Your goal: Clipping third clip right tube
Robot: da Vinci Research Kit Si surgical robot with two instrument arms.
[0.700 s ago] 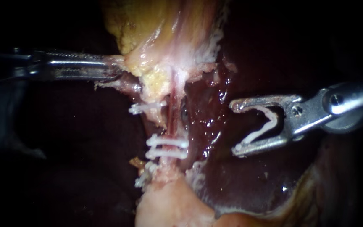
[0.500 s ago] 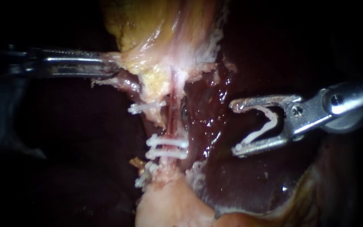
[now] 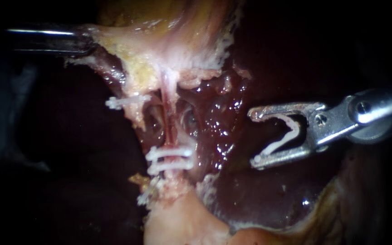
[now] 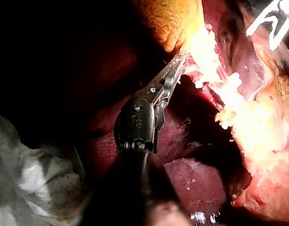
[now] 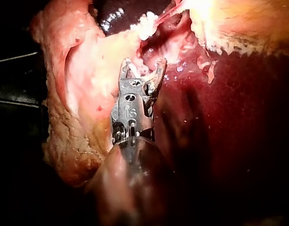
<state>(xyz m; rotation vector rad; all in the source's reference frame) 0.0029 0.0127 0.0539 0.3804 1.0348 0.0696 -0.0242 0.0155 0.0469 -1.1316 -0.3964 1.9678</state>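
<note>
Clip (image 3: 281, 141) inside right pincer (image 3: 253, 138), apart from tube (image 3: 169, 122)

The endoscope sits close, facing the clipped tube (image 3: 169, 122) and dark liver (image 3: 259, 195) head-on. Each wrist camera looks forward along its own shaft (from just behind the jaws): left instrument (image 4: 175, 70), right instrument (image 5: 142, 63). All three share the pale yellowish tissue (image 3: 159, 68) the tube joins.
</note>
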